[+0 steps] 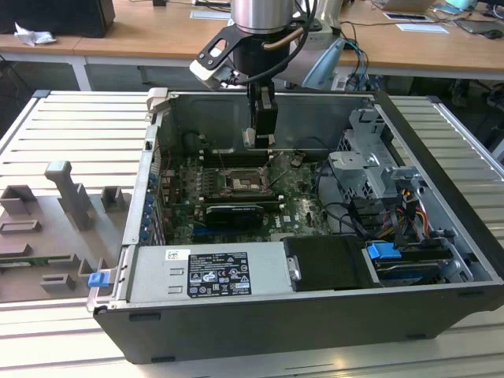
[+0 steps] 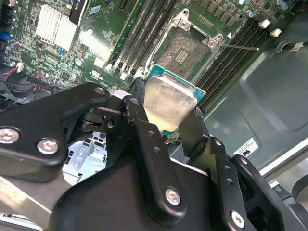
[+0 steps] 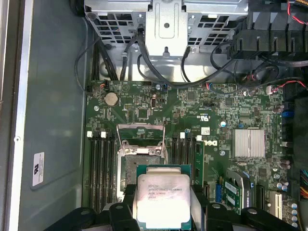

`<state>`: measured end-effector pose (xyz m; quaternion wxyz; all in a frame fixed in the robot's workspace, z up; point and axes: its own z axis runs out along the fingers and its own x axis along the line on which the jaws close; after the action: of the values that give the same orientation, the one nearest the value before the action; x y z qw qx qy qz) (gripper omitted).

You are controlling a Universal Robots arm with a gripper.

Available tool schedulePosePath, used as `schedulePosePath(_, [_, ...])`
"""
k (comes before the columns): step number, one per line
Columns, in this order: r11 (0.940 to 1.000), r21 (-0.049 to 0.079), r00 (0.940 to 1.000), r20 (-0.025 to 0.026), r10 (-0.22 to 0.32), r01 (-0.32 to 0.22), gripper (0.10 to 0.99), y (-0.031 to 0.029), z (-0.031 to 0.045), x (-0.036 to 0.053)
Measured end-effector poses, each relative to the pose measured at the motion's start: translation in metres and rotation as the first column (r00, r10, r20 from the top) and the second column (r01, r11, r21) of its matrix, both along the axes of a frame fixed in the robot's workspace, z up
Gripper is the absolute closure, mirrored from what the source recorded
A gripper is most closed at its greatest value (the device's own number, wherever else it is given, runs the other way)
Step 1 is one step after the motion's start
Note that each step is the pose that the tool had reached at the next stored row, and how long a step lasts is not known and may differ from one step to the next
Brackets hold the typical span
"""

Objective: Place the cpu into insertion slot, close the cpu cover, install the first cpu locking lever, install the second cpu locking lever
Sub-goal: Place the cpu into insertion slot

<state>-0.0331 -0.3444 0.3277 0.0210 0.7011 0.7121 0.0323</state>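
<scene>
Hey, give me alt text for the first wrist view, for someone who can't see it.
The gripper holds the cpu, metal top facing the camera, above a green motherboard inside an open computer case. Just beyond the chip lies the insertion slot, uncovered, with the cpu cover standing open past it.

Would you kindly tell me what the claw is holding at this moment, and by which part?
The claw holds the cpu by two opposite side edges, with its pale metal top left bare.
</scene>
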Motion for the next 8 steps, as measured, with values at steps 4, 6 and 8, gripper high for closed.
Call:
schedulePosePath(4, [1.0000,0.000,1.0000,0.0000,-0.009,0.009,0.557,0.0000,-0.0034,-0.0060])
schedulePosePath(6, [0.9998,0.000,0.9998,-0.0001,-0.020,0.020,0.557,0.0004,-0.0072,-0.0067])
schedulePosePath(8, [0.9998,0.000,0.9998,0.0000,-0.018,0.018,0.557,0.0009,-0.0122,-0.0075])
